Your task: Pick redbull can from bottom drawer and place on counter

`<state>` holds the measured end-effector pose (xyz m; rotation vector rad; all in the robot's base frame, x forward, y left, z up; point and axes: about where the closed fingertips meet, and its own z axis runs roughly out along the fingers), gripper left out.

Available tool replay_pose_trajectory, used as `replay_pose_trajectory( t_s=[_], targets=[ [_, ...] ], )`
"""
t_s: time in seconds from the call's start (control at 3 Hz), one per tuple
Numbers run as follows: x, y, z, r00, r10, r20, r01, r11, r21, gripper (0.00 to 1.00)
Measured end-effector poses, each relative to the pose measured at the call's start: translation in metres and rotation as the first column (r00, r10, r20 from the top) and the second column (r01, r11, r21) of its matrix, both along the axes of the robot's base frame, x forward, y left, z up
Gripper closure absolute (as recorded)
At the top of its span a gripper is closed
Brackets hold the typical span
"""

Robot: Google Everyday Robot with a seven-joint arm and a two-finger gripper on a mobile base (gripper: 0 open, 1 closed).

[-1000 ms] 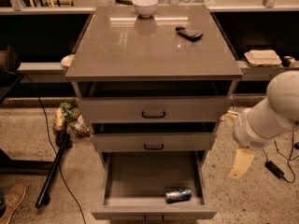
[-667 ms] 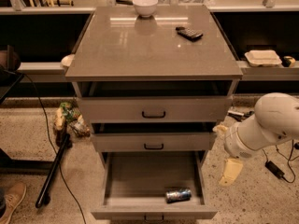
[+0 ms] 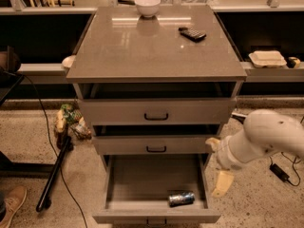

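The redbull can [image 3: 181, 198] lies on its side in the open bottom drawer [image 3: 137, 179], near the drawer's front right corner. The drawer is pulled far out. My gripper [image 3: 219, 176] hangs from the white arm at the right of the cabinet, just outside the drawer's right wall and above and to the right of the can. It holds nothing that I can see. The counter [image 3: 147, 46] is the grey-brown slab on top of the cabinet.
A white bowl [image 3: 147, 5] stands at the counter's back edge and a black remote [image 3: 192, 33] lies at its back right. Two upper drawers [image 3: 156, 112] are slightly open. A pale ledge [image 3: 270, 68] with a takeout box runs behind. A black pole [image 3: 52, 175] and cables lie on the floor at left.
My arm and gripper have moved left and down, from well right of the cabinet to right beside the bottom drawer's right wall. The can has not moved.
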<state>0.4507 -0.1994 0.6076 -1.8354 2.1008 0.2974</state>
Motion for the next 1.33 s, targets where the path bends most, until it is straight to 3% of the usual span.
replay_pose_trajectory(
  t_s=[0.33, 0.67, 1.0, 1.33],
  targets=[
    [-0.008, 0.029, -0.068, 0.998, 0.028, -0.056, -0.024, 0.997, 0.078, 0.0],
    [-0.017, 0.053, -0.126, 0.9941, 0.027, -0.105, -0.01, 0.987, 0.163, 0.0],
    [-0.028, 0.079, -0.184, 0.9858, 0.022, -0.167, 0.021, 0.969, 0.248, 0.0],
    [-0.028, 0.079, -0.185, 0.9853, 0.023, -0.169, 0.02, 0.968, 0.249, 0.0]
  ],
)
